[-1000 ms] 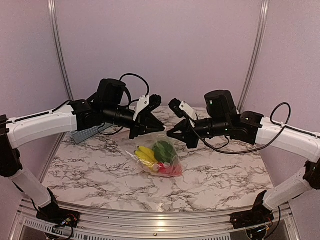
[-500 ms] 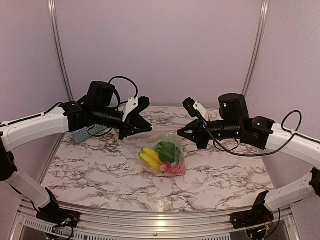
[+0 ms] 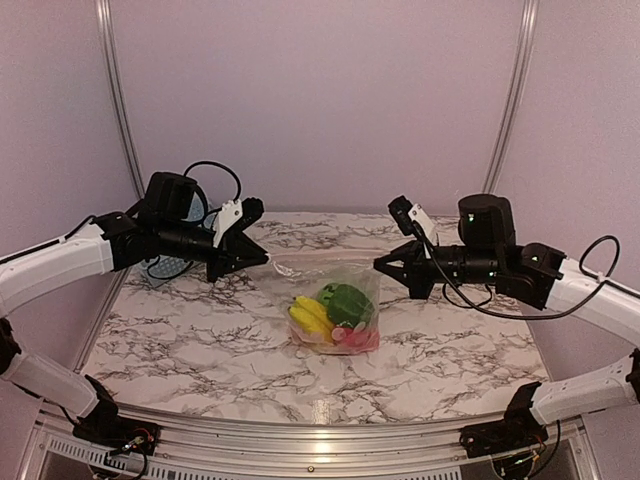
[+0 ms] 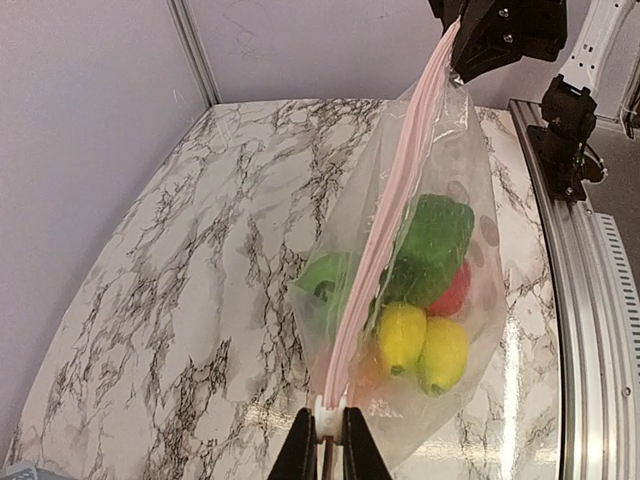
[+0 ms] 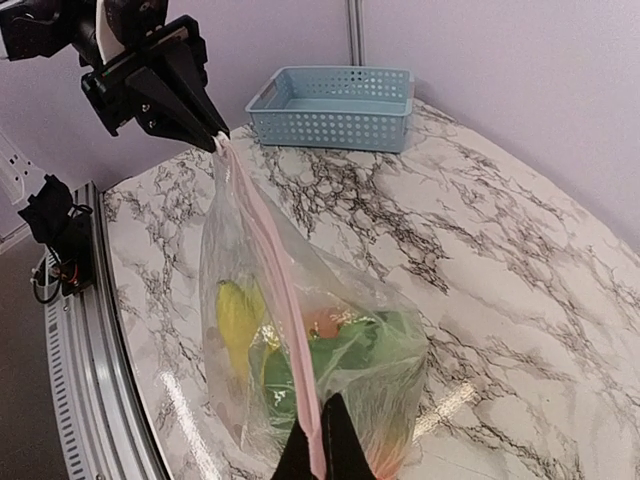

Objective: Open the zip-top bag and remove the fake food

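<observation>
The clear zip-top bag [image 3: 335, 300] hangs stretched between my two grippers, and its bottom seems to rest on the marble table. Its pink zip strip [image 4: 385, 230] runs taut from one gripper to the other. Inside the bag is the fake food: yellow bananas [image 3: 308, 315], a green piece [image 3: 345, 300] and a red fruit [image 3: 352, 338]. My left gripper [image 3: 262, 258] is shut on the white zip slider [image 4: 330, 425] at the bag's left end. My right gripper [image 3: 380, 265] is shut on the strip's other end [image 5: 318, 440].
A blue lattice basket [image 5: 335, 105] stands at the back left of the table, partly hidden behind my left arm in the top view [image 3: 165, 268]. An aluminium rail [image 4: 590, 300] runs along the table's near edge.
Both grippers have moved apart, the left one leftward with the slider and the right one rightward. The zip strip is now stretched longer, and the bag has shifted slightly right.
</observation>
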